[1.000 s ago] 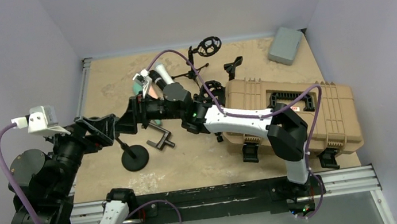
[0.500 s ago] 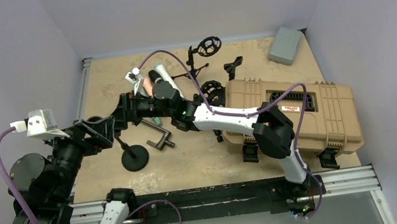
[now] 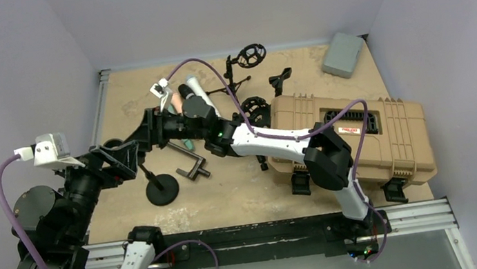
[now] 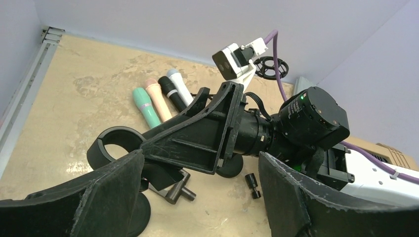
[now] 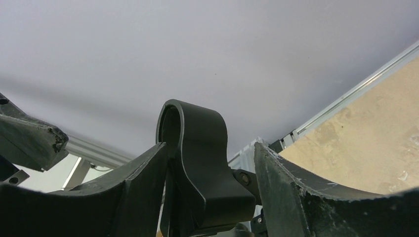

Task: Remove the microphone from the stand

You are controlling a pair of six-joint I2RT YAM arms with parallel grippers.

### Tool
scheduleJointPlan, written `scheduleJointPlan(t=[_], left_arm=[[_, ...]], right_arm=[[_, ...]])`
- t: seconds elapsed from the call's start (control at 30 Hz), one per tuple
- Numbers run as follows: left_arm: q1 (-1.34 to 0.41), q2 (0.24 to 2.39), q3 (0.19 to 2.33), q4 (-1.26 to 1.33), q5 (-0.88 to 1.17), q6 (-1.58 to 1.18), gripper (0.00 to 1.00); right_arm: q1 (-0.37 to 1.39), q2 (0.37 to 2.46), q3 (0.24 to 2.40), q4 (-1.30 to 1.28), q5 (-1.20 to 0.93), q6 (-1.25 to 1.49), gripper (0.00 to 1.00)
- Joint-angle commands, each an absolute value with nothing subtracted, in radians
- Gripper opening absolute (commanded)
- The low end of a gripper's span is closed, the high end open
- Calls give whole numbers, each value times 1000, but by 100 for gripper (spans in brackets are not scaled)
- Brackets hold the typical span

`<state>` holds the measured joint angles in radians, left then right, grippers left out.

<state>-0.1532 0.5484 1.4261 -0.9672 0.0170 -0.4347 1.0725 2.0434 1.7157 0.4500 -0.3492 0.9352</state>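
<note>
Over the worktop (image 3: 243, 193), seen from above: round-based stand (image 3: 161, 188), upright, with its clip (image 3: 112, 144) up and left of the base. Right tool (image 3: 146, 130) stretched across from right of the stand to that clip. Left tool (image 3: 131, 154) hovering just left of the stand's pole, near the same clip. Beyond the stand and well apart from it, microphones (image 3: 186, 93) lying flat, side by side. Right of the stand, a tan case (image 3: 362, 139).

Through the left wrist camera: left tool (image 4: 201, 163) spread wide, gripping nothing. Ahead, the clip (image 4: 114, 131) as an open ring with no microphone inside, and a right tool finger (image 4: 188, 143) laid up to it. Beyond the stand, flat on the worktop: green microphone (image 4: 146, 106), pink microphone (image 4: 157, 98), black microphone (image 4: 170, 93), white microphone (image 4: 179, 84). Cannot tell which counts as the task's own.

Through the right wrist camera: right tool (image 5: 210, 148) at a middling width on either side of the clip (image 5: 197, 168). One finger seemingly touching, a sliver of background beside the other. Cannot tell gripping from merely flanking. Again no microphone in the clip.

Judging by the empty clip and the microphones down on the worktop: removal apparently complete. Left, at most: freeing the clip and backing both tools away from the stand.
</note>
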Motion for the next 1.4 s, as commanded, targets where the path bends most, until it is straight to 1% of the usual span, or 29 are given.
scheduleJointPlan(t=[0.0,0.07,0.37,0.57,0.87,1.07,1.37], left_arm=[[-158,544,1418,-945,6,-426,83],[-158,545,1415,-944,5,-426,83],[-158,546,1403,-942,9,-428,83],[-158,551,1392,-934,21,-437,83],[-158,552,1390,-937,23,-437,83],[-159,553,1382,-934,19,-436,83],[-158,551,1369,-931,11,-429,83]], right_arm=[[1074,2037,1679,425,-309,900,59],[1076,2035,1659,414,-299,883,57],[1101,2026,1567,364,-242,801,56],[1126,2048,1579,300,-176,728,57],[1126,2082,1563,249,-99,692,58],[1126,2082,1536,239,-90,670,58],[1126,2120,1552,199,-73,610,58]])
